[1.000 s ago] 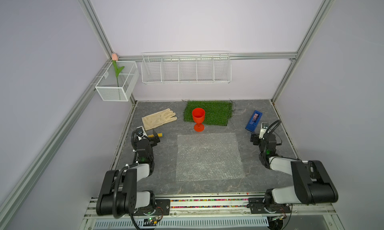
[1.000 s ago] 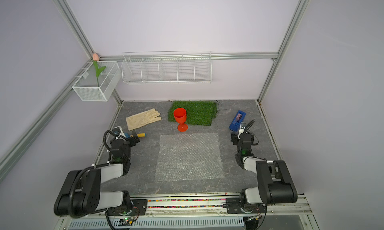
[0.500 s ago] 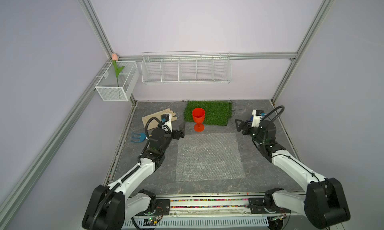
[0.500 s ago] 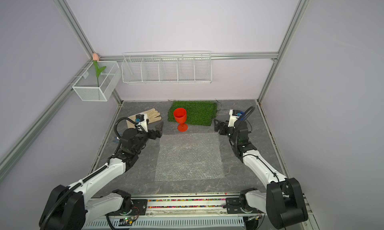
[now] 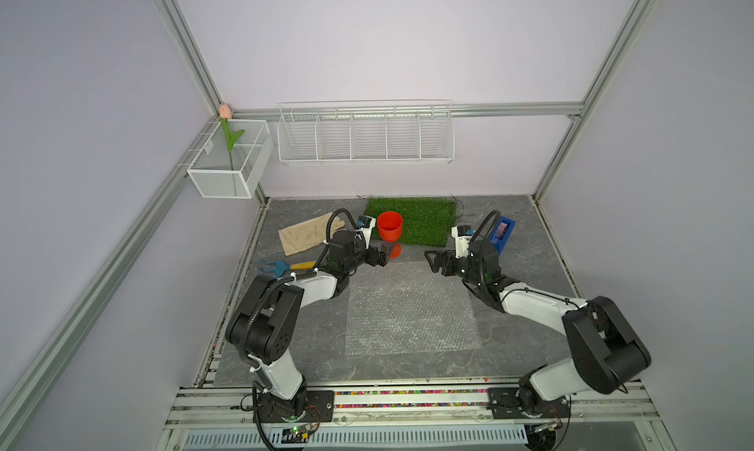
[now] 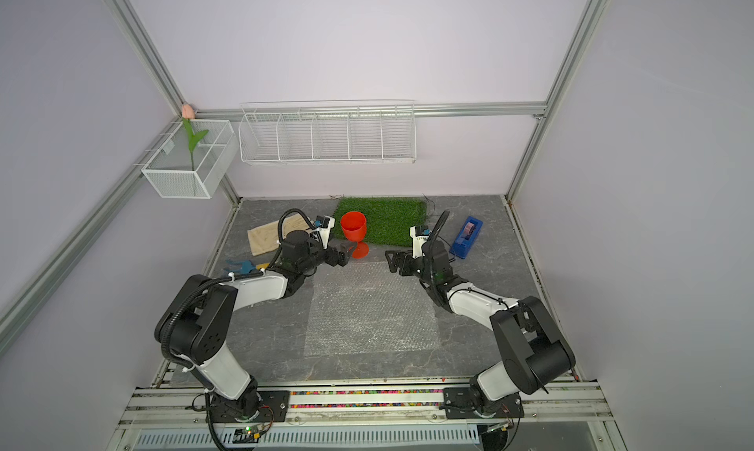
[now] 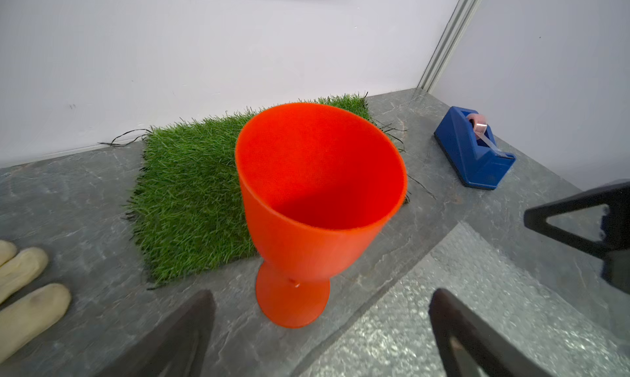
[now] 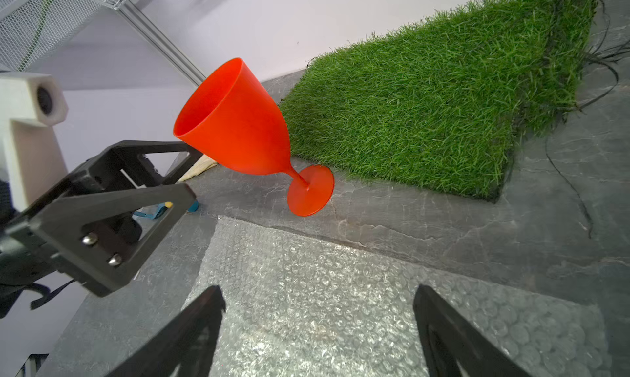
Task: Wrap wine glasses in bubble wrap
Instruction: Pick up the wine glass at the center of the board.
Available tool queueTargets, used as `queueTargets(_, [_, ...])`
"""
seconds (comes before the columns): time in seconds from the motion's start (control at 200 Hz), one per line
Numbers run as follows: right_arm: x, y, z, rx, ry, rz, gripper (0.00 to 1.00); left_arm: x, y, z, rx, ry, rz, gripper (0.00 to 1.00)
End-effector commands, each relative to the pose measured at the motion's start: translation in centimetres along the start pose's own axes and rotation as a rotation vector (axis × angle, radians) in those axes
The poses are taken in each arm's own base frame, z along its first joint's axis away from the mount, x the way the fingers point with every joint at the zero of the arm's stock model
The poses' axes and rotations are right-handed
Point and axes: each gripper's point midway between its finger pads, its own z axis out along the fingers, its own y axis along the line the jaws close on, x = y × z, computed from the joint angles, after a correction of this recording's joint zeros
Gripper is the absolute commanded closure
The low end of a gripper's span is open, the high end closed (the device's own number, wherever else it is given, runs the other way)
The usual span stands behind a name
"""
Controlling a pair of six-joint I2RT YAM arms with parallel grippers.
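The left claw (image 5: 382, 256) is spread wide and holds nothing. Directly ahead of it, in line with the gap between its fingers (image 7: 191, 324), the opaque red-orange plastic goblet (image 7: 317, 187) stands upright on the grey stone-patterned tabletop (image 5: 538, 245). The goblet's round foot is just beyond the fingertips, and the left wrist view shows no contact. The right claw (image 5: 430, 261) faces the left claw, also fully spread and empty, with the goblet ahead of it and off to one side. The clear square sheet of small-bubble wrap (image 5: 408, 306) lies flat beneath the right claw, its far edge just short of the goblet's foot. Beyond the goblet from both claws lies the green turf mat (image 5: 424, 220). A blue tape dispenser (image 5: 502, 233) sits behind the right claw.
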Motion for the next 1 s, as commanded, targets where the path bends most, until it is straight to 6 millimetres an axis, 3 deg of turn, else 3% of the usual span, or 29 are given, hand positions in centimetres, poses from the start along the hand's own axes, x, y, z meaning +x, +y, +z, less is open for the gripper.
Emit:
queueTargets(0.0, [-1.7,0.8,0.2,-0.007,-0.052,-0.032,0.1,-1.7,-0.5,1.7,0.047,-0.052,0.054,0.0])
queueTargets(0.425, [-1.2,0.3,1.1,0.012,-0.016,-0.041,0.11,-2.5,-0.2,5.9,0.11,-0.133,0.101,0.0])
queueTargets(0.51, [-1.1,0.3,1.2,0.009,-0.006,-0.04,0.11,-2.5,-0.1,6.4,0.112,-0.138,0.101,0.06])
queueTargets(0.675, [-1.0,0.2,1.5,0.018,0.006,-0.04,0.11,-2.8,-0.4,7.2,0.141,-0.11,0.114,0.27])
queueTargets(0.885, [-0.8,0.0,1.9,0.021,0.02,-0.036,0.11,-4.0,-0.2,5.7,0.096,-0.107,0.102,0.33])
queueTargets(0.995, [-0.7,0.1,1.8,0.018,0.024,-0.035,0.11,-5.2,-1.3,3.8,0.113,-0.053,0.07,0.45])
